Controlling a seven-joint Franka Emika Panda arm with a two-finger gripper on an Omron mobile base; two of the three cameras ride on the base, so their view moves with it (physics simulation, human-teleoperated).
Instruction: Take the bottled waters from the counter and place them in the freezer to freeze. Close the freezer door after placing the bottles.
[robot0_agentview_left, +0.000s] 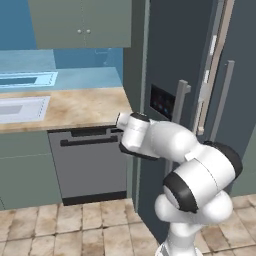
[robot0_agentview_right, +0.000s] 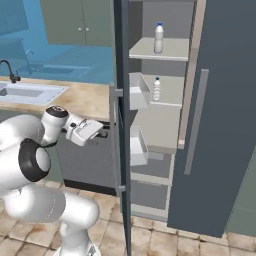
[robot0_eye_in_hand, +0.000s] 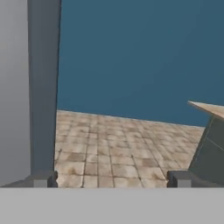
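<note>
Two bottled waters stand upright inside the open freezer (robot0_agentview_right: 160, 125): one bottle (robot0_agentview_right: 159, 37) on the top shelf, the other bottle (robot0_agentview_right: 157, 89) on the shelf below. The freezer door (robot0_agentview_left: 170, 70) is swung open, and I see its edge (robot0_agentview_right: 120, 100) from the right base view. My gripper (robot0_agentview_right: 103, 131) hovers at counter height just left of that door edge, on the door's outer side. Its fingers stand wide open with nothing between them (robot0_eye_in_hand: 111, 179). The beige counter (robot0_agentview_left: 80, 107) lies behind and left of the hand.
A dark dishwasher (robot0_agentview_left: 90, 160) sits under the counter beside the door. The white sink (robot0_agentview_right: 30, 92) with a faucet (robot0_agentview_right: 7, 70) is farther left. White bins (robot0_agentview_right: 139, 90) hang inside the door. The right fridge door (robot0_agentview_right: 225, 125) is closed. Tiled floor (robot0_eye_in_hand: 122, 148) lies below.
</note>
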